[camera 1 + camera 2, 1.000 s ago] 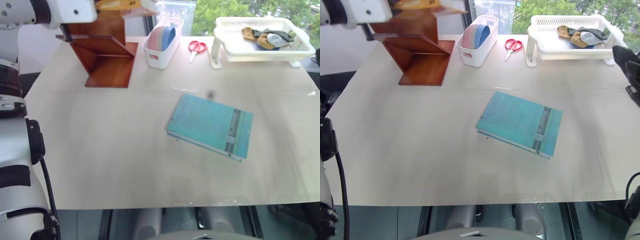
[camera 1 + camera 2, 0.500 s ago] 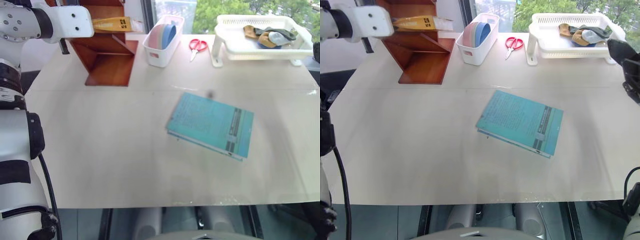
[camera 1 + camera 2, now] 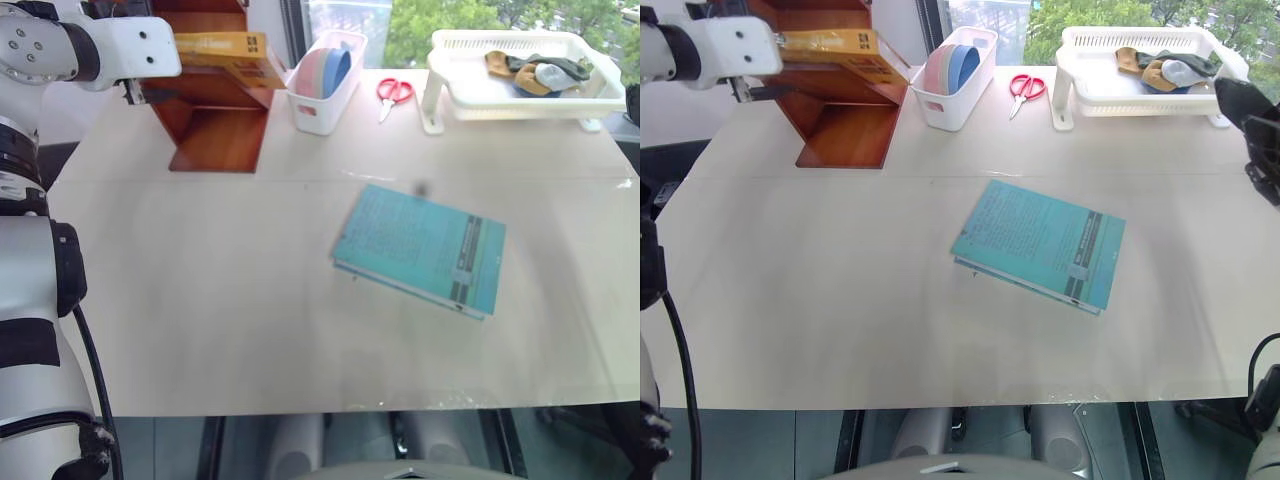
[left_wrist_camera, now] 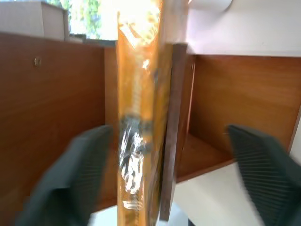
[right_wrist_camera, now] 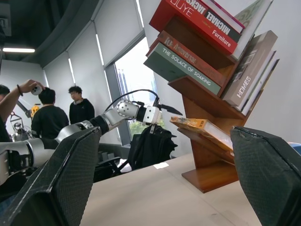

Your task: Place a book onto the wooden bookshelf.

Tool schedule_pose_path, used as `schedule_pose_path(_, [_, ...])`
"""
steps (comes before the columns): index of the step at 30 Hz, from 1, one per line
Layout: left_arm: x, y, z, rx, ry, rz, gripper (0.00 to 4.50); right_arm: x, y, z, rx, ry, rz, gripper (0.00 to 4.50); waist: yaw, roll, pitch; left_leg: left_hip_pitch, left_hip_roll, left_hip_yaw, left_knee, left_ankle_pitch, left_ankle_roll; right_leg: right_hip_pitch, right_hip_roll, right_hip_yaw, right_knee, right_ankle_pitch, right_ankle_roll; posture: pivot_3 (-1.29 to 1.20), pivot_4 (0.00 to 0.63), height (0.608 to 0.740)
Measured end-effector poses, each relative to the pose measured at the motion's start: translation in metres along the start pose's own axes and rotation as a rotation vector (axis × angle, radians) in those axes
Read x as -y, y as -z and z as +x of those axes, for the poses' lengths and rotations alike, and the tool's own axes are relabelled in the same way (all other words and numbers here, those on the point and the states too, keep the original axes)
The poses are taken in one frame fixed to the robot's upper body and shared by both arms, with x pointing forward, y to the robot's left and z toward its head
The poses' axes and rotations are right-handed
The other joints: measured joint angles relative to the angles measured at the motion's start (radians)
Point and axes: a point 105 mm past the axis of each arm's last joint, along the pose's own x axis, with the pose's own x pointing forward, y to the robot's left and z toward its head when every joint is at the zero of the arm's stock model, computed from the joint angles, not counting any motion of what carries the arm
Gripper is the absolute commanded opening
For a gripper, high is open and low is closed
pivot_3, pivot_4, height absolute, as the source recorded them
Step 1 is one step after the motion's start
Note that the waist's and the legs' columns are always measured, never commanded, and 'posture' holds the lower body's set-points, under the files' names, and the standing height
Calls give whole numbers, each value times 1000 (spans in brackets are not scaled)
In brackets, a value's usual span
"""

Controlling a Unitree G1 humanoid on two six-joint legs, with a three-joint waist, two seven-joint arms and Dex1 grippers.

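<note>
On the slanted wooden bookshelf (image 3: 845, 95) lies the glossy book (image 3: 835, 48); both grippers gape.

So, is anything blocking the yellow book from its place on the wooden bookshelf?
Nothing visible does. The yellow book already lies on a slanted board of the wooden bookshelf; the left pincer is open beside it.

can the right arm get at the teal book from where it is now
Probably yes. The teal book lies flat on open table, nothing on it or beside it. The right gripper, fingers wide open, hangs off the table's right edge, with no object between it and the book.
</note>
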Motion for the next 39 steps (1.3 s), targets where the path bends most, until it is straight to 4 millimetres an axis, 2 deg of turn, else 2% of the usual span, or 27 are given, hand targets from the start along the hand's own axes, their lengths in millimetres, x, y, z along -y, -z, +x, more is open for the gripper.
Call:
schedule_pose_path(6, [-3,13,-7,-53,-26,-7,4489,1,-1,1,0,7,-3,4500,0,0,0,0,0,0,0,0,0,0,0,0,0,0,0,0,150,740])
schedule_pose_path(10, [-12,20,-18,-65,-76,-15,4489,1,-1,1,0,7,-5,4500,0,0,0,0,0,0,0,0,0,0,0,0,0,0,0,0,150,740])
schedule_pose_path(13, [-25,10,-27,43,-131,-95,4489,1,-1,1,-2,9,-5,4500,1,0,0,0,1,0,1,0,0,0,0,0,0,0,0,0,150,740])
schedule_pose_path(16, [-27,-17,-32,243,-126,-192,4489,2,3,-2,-20,27,3,4500,7,2,-1,0,1,-1,2,0,0,1,-2,-1,1,0,0,0,150,740])
schedule_pose_path(17, [-20,-27,-30,324,-101,-235,4489,2,7,-6,-36,45,11,4500,8,3,-2,1,2,-1,2,0,0,2,-2,-1,2,0,0,0,150,740])
schedule_pose_path(19, [11,-44,-26,477,-3,-396,4489,3,17,-18,-94,101,37,4500,6,4,-2,1,2,0,3,1,-1,2,-2,-1,2,0,0,0,150,740])
schedule_pose_path(20, [36,-49,-24,527,71,-507,4489,3,23,-23,-129,124,36,4500,-1,4,-2,1,3,-1,3,1,-1,1,-1,1,3,0,0,0,150,740])
schedule_pose_path(22, [52,-53,-23,537,122,-566,4489,4,26,-28,-155,147,27,4500,-6,3,-2,1,3,-3,4,0,0,1,0,2,3,0,0,0,150,740])
schedule_pose_path(26, [116,-71,-41,601,235,-879,4489,26,35,-42,-266,294,-133,4500,-26,4,-2,5,4,-3,4,0,0,4,0,4,4,0,0,0,150,740])
schedule_pose_path(29, [151,-69,-47,539,279,-1023,4489,31,57,-57,-387,340,-143,4500,-22,3,-2,5,4,-4,4,0,0,5,1,2,4,0,0,0,150,740])
schedule_pose_path(30, [155,-68,-49,528,283,-1034,4489,31,61,-60,-407,343,-139,4500,-22,3,-3,6,4,-4,4,0,0,5,1,2,4,0,0,0,150,740])
schedule_pose_path(32, [175,-64,-53,466,292,-1098,4489,30,85,-80,-503,378,-92,4500,-13,3,-2,6,3,-4,5,0,0,6,0,2,4,0,0,0,150,740])
schedule_pose_path(33, [195,-59,-63,391,277,-1143,4489,29,101,-93,-586,389,-79,4500,-4,3,-3,7,3,-4,5,0,0,7,-1,3,4,0,0,0,150,740])
schedule_pose_path(37, [239,-59,-73,289,315,-1240,4489,29,113,-116,-655,445,-63,4500,2,3,-3,8,3,-5,5,0,1,10,-2,1,2,0,0,0,150,740])
schedule_pose_path(39, [245,-59,-76,261,299,-1241,4489,28,118,-124,-680,459,-53,4500,6,3,-3,9,3,-4,5,0,0,12,-1,-1,2,0,0,0,150,740])
